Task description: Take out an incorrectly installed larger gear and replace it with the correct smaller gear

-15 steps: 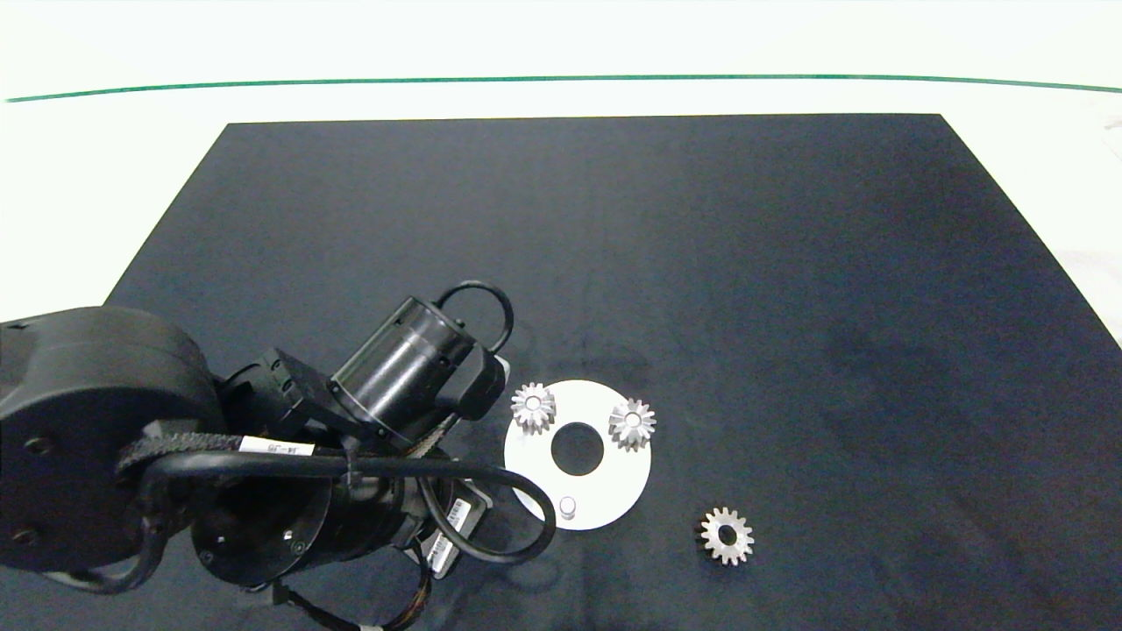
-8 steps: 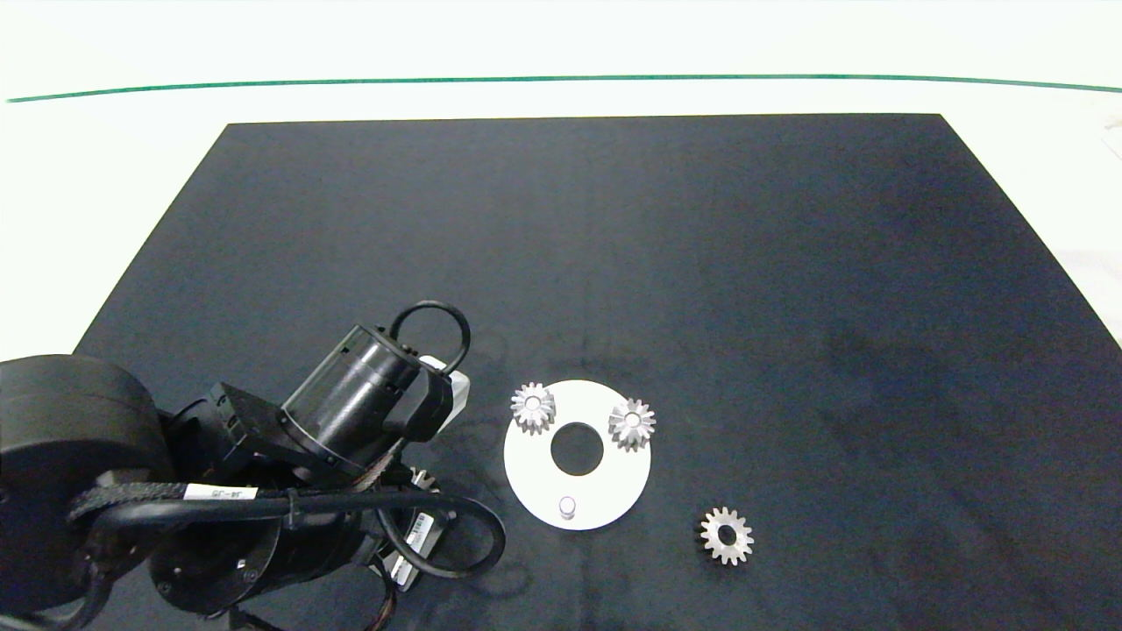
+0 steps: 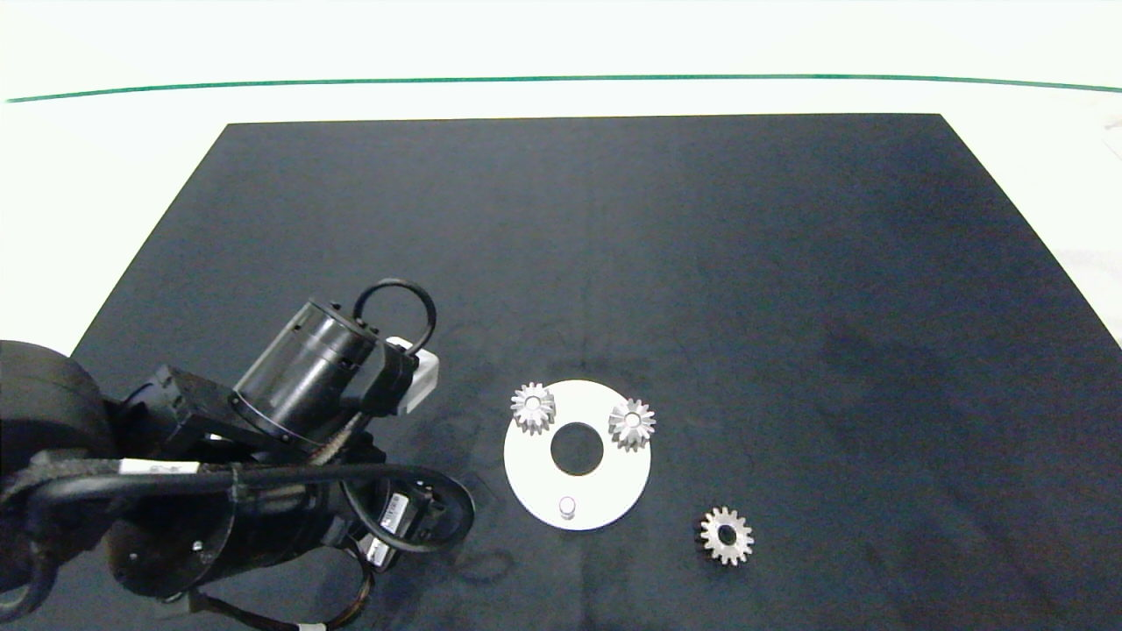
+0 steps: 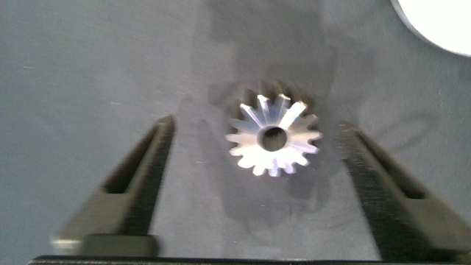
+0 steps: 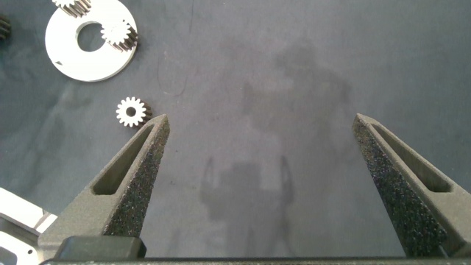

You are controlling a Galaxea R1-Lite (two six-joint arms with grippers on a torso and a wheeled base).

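jaws of my left gripper are spread wide, with the larger gear lying flat on the dark mat between them, touching neither finger. it sits off the white disc, whose lone peg is bare. the smaller gear lies loose on the far side of the disc, nearer my right gripper, also spread and holding nothing.

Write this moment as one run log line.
left claw: open, astride larger gear on mat | right claw: open, idle | plate peg: bare
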